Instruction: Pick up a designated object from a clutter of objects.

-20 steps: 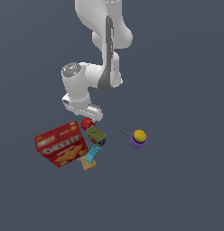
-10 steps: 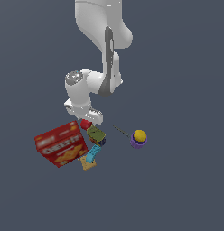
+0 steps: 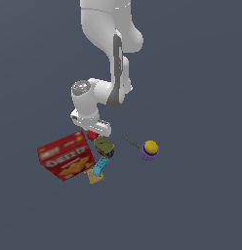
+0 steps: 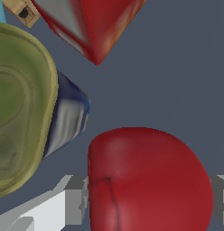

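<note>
1. Change: compared with a second ago, the arm sits lower in the exterior view. The gripper (image 3: 93,131) is now down at the edge of the clutter, where before it hung a little above it. The clutter itself has not shifted.

2. Meaning: judged as the close of the descent. The red apple-like object (image 4: 147,180) now lies between the fingers (image 4: 77,200), so the next call would be to close and lift. No lift shows yet.

3. End effector: spread. In the wrist view one grey fingertip stands at each side of the red object, near its flanks. Whether the pads touch it I cannot tell.

4. Location: in the exterior view only a red sliver (image 3: 92,135) shows under the hand, just beside the far corner of the red cracker box (image 3: 66,156) and next to the olive-green lump (image 3: 103,144). The purple-and-yellow ball (image 3: 150,150) sits well apart, toward the exterior view's right.

5. Neighbours: the olive-green lump (image 4: 21,108) and a blue-and-silver piece (image 4: 68,115) under it lie close to one finger; risk of clipping, by my reading.

6. Orientation: the object is rounded, with no clear long axis. One side looks flatter, with a dark crease (image 4: 106,182) on it, turned toward the finger nearer the lump. The stem direction is not discernible.
</note>
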{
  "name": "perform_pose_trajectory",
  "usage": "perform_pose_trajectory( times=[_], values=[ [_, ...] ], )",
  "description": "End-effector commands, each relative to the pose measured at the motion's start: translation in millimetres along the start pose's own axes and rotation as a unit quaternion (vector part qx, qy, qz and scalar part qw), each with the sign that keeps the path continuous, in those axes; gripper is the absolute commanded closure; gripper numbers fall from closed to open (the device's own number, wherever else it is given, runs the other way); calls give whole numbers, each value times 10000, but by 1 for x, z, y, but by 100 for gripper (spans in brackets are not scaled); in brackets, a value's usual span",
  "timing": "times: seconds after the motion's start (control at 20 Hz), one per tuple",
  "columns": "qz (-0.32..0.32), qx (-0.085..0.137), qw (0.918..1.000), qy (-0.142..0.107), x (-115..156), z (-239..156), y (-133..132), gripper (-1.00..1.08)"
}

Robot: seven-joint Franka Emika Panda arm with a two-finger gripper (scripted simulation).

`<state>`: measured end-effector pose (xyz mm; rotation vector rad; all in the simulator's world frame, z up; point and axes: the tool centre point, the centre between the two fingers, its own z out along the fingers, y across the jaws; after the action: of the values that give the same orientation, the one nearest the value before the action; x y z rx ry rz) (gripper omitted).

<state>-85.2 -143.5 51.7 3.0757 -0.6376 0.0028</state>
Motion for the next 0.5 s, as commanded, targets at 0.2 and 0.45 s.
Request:
perform_pose_trajectory(
  times=[0.2,0.45],
  values=[
    [-4,-2,10000,-10,-1,1,0,108],
    [0,2,10000,1,0,-2,-2,108]
  ],
)
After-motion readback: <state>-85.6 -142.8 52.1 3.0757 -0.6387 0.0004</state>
